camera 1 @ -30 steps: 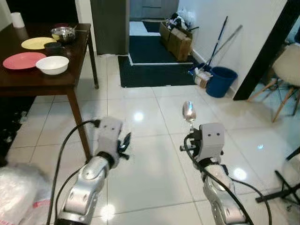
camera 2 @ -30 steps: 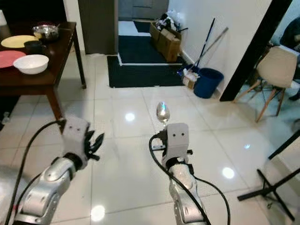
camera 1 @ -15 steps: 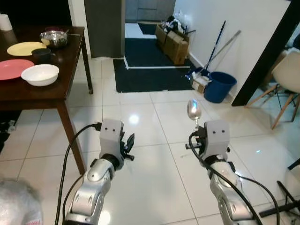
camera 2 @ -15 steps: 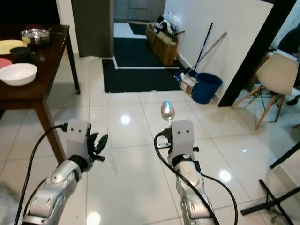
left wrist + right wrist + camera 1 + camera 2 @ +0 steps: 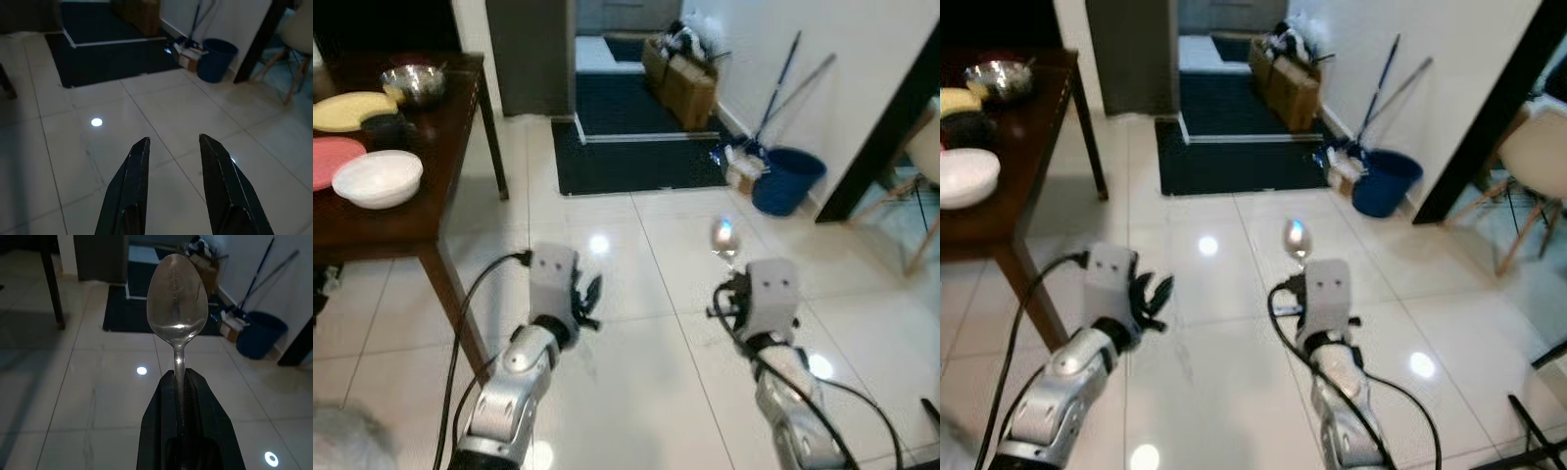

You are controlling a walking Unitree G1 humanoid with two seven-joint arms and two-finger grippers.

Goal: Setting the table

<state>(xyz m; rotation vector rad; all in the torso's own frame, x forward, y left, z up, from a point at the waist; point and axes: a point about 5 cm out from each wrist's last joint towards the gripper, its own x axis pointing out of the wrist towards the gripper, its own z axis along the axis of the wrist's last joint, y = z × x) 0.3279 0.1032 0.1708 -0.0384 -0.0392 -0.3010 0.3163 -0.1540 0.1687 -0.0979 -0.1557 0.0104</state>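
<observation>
My right gripper [image 5: 179,377] is shut on the handle of a metal spoon [image 5: 177,303], whose bowl [image 5: 723,236] stands upright above the fingers. My left gripper [image 5: 171,144] is open and holds nothing, hovering over the tiled floor. The dark wooden table [image 5: 382,220] stands to the left. On it are a white bowl [image 5: 378,177], a pink plate [image 5: 331,160], a yellow plate [image 5: 350,110], a dark cup [image 5: 380,125] and a metal bowl [image 5: 414,83].
A table leg [image 5: 458,304] stands close to my left arm. A dark mat [image 5: 636,142] lies ahead before a doorway. A blue bucket [image 5: 788,181], mop handles [image 5: 783,83] and boxes [image 5: 685,83] line the right wall. A chair [image 5: 1533,162] stands at far right.
The camera view has shifted and blurred, with the table now closer on the left. Both arms keep their pose, the spoon still held upright.
</observation>
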